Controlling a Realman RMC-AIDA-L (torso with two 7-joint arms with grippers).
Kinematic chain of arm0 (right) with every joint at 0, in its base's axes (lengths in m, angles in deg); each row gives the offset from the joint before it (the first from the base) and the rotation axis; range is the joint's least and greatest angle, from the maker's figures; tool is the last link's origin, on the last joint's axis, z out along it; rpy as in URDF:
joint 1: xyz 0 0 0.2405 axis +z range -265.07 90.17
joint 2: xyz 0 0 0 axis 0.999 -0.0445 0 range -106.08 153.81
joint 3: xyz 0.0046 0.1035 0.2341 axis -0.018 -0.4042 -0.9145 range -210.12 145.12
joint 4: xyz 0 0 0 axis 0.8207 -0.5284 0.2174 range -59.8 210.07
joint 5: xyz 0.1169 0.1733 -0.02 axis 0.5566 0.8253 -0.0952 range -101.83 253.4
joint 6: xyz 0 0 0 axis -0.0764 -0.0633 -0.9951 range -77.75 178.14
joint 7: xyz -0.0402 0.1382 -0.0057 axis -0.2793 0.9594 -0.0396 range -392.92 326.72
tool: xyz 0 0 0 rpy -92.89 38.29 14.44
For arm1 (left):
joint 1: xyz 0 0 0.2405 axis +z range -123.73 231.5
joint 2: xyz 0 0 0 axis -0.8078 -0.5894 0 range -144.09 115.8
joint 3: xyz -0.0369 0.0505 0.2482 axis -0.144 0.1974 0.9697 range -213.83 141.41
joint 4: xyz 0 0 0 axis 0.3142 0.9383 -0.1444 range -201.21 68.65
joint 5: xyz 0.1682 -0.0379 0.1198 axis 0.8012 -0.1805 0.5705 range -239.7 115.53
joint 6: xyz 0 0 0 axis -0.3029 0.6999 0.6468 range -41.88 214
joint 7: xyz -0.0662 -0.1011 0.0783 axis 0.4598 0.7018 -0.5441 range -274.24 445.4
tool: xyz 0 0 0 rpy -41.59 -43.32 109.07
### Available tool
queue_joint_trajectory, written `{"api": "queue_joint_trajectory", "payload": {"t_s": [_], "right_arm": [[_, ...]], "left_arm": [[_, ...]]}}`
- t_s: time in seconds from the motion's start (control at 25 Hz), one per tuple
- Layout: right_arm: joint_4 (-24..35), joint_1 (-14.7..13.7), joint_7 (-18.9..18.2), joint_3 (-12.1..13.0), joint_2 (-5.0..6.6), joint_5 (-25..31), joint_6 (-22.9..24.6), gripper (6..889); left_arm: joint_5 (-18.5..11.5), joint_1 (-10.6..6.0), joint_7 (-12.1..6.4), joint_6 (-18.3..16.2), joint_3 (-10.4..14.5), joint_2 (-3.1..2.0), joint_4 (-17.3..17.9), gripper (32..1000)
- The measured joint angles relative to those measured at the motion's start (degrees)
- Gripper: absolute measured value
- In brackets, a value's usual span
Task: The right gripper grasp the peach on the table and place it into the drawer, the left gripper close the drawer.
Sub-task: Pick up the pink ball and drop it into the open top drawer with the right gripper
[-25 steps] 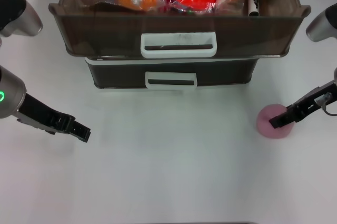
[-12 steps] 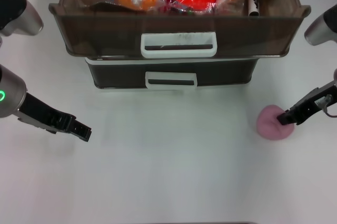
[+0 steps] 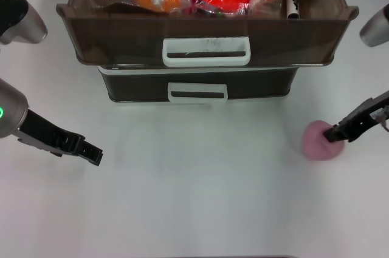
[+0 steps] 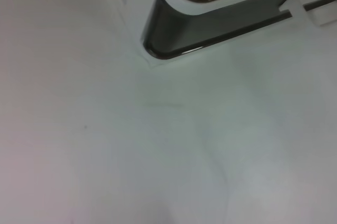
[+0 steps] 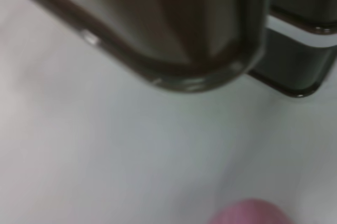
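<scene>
The white desk [image 3: 200,197] is seen with the drawer [image 3: 200,33] pulled open at its far side, over a shallower shut drawer [image 3: 197,85]. The peach [image 3: 319,142] is lying on the desk at the right, touched by the right pincer [image 3: 334,133]; its grip cannot be told. The left pincer [image 3: 94,153] is held clenched above the desk at the left.

- You have one pale pink, rounded, matte peach [image 3: 320,141] on the plain white table [image 3: 200,197].
- You have two smoky-brown translucent plastic drawers: one deep drawer [image 3: 121,36], one shallower dark drawer [image 3: 255,85].
- You have two black two-finger grippers: left gripper [image 3: 94,155], right gripper [image 3: 333,134].
</scene>
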Motion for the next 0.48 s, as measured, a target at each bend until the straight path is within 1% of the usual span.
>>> {"api": "queue_joint_trajectory", "payload": {"t_s": [0.08,0.16,0.2,0.24,0.32,0.4,0.48], "right_arm": [[3.9,-1.3,-0.5,-1.6,-0.05,0.1,3.9,30],[9.2,-2.7,-1.3,-3.6,-0.23,0.1,8.5,30],[11.1,-3.1,-1.6,-4.2,-0.3,0.1,10.0,30],[13.6,-3.5,-1.7,-5.0,-0.36,0.2,12.8,31],[16.5,-3.8,-1.8,-5.5,-0.39,0.7,16.2,31],[19.2,-3.9,-1.6,-5.5,-0.37,2.1,18.7,31],[21.7,-3.9,0.0,-4.6,-0.12,4.5,19.9,31]], "left_arm": [[0.1,0.15,0.0,0.0,0.0,0.0,0.0,847],[0.1,0.19,0.01,0.0,0.0,0.0,0.0,847],[0.1,0.22,0.0,0.0,-0.1,0.0,0.0,847],[0.1,0.25,0.0,0.0,-0.1,0.01,0.0,847],[0.1,0.4,0.0,0.0,-0.3,0.01,0.0,847],[0.1,0.71,-0.02,0.0,-0.6,0.0,0.0,847],[0.1,0.77,-0.03,0.1,-0.6,0.0,0.0,847]]}}
